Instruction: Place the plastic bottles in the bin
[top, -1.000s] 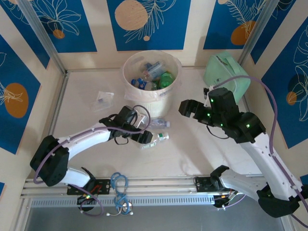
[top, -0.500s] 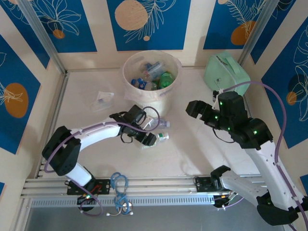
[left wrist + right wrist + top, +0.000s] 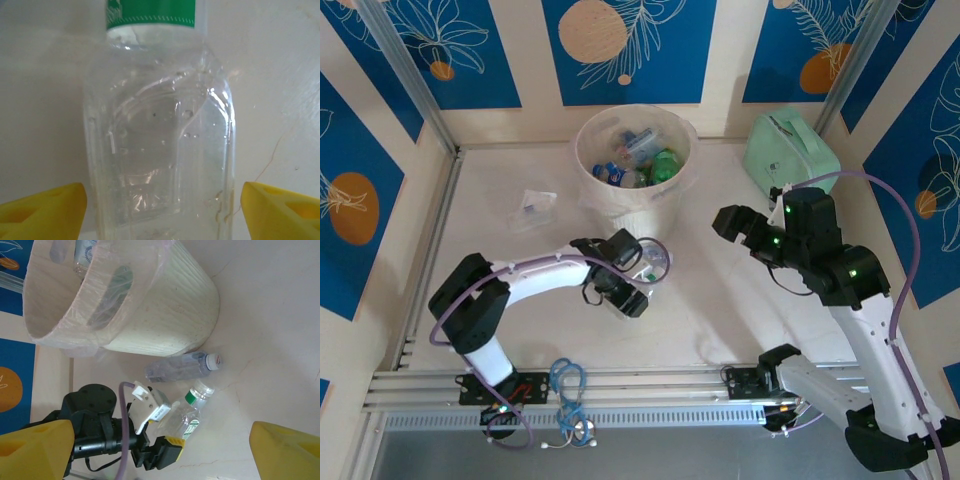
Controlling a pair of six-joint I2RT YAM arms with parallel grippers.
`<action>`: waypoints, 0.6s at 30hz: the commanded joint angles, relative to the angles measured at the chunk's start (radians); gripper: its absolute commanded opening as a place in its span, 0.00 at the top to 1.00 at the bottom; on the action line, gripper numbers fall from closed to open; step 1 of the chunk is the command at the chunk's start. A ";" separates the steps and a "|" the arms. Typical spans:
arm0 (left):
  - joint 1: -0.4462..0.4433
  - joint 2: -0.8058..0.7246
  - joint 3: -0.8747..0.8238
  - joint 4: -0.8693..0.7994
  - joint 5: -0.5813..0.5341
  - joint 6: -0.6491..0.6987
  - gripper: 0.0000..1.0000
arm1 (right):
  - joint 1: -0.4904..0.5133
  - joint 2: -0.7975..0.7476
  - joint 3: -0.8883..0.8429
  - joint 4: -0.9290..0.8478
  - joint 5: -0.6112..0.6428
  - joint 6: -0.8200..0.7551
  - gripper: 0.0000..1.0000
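**Slick bottle could squirt out of the pinch**

My left claw (image 3: 162, 215) straddles the green-labelled bottle (image 3: 160, 140), which lies on the surface (image 3: 720, 310) just near of the bin (image 3: 582, 160). Its jaws stand open with a gap on each side, nothing gripped. The fingers look set toward one end of the bottle. I judge that a squeeze on thin, round plastic may pop it out or roll it into the white-capped bottle (image 3: 177, 369) beside it. My right claw (image 3: 725, 222) hangs wide open and empty, off to the right.
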 commanded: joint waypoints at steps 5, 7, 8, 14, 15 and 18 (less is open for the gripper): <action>-0.027 0.004 0.000 -0.052 -0.065 0.016 0.34 | -0.034 -0.019 -0.027 -0.001 -0.069 -0.016 0.09; -0.034 0.014 0.010 -0.062 -0.068 0.018 0.41 | -0.045 -0.023 -0.034 0.009 -0.080 -0.013 0.10; -0.037 0.015 0.011 -0.061 -0.069 0.020 0.41 | -0.051 -0.023 -0.035 0.011 -0.086 -0.012 0.10; -0.045 -0.036 -0.001 -0.056 -0.093 0.016 0.48 | -0.078 -0.030 -0.035 0.006 -0.107 -0.016 0.10; -0.044 -0.058 -0.001 -0.055 -0.094 0.006 0.49 | -0.081 -0.031 -0.038 0.006 -0.115 -0.014 0.10; -0.044 -0.149 0.008 -0.026 -0.056 -0.053 0.49 | -0.090 -0.030 -0.046 0.011 -0.131 -0.009 0.10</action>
